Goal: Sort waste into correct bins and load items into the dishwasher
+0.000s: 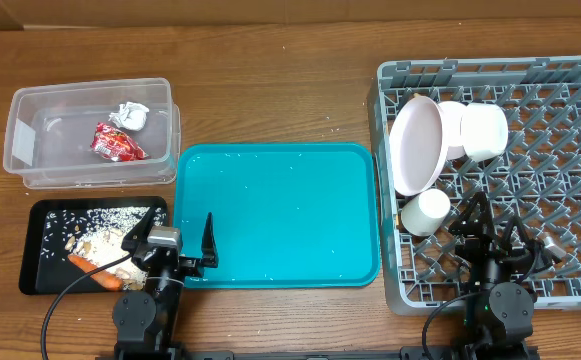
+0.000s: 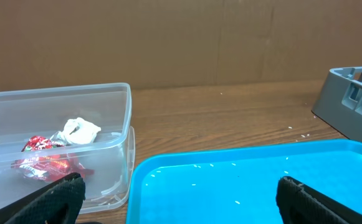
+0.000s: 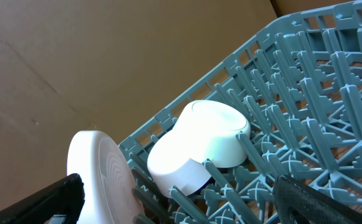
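The clear tub (image 1: 25,110) holds the red wrapper (image 1: 118,143) and white tissue (image 1: 130,114); both also show in the left wrist view, wrapper (image 2: 40,163) and tissue (image 2: 80,130). The black tray (image 1: 40,235) holds rice, brownish scraps and the carrot (image 1: 95,270). The grey rack (image 1: 570,170) holds the plate (image 1: 417,145), two bowls (image 1: 451,120) (image 1: 486,130) and the cup (image 1: 428,211). My left gripper (image 1: 173,243) (image 2: 181,190) is open and empty over the teal tray's left edge. My right gripper (image 1: 492,232) (image 3: 181,196) is open and empty over the rack, near the cup (image 3: 199,149) and plate (image 3: 100,174). I cannot make out the chopsticks.
The large teal tray (image 1: 280,215) (image 2: 249,174) lies between the bins and the rack, with a few rice grains on it. The rack's pegs (image 3: 305,124) stand all round the right gripper. Bare wooden table lies behind the tray.
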Tool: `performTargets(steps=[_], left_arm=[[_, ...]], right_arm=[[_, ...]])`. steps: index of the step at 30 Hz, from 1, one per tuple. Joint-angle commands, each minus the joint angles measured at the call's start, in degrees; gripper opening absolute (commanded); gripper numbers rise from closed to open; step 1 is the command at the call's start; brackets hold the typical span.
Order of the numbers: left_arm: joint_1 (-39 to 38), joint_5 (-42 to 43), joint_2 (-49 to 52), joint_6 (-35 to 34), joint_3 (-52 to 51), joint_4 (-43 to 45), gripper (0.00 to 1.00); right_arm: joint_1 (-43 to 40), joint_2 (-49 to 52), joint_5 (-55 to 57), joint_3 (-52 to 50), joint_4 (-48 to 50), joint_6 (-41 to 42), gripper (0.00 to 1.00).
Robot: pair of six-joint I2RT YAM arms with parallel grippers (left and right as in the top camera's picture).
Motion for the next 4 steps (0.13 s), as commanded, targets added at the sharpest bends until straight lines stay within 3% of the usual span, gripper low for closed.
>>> performTargets(steps=[1, 4], left_arm=[[0.37, 0.42, -0.59, -0.81, -0.22, -0.15, 1.00], [0.35, 0.39, -0.59, -0.81, -0.22, -0.15, 1.00]], right_arm=[[-0.17, -0.66, 0.11, -0.26, 0.39, 0.02, 1.00], [-0.17, -0.66, 0.11, -0.26, 0.39, 0.02, 1.00]])
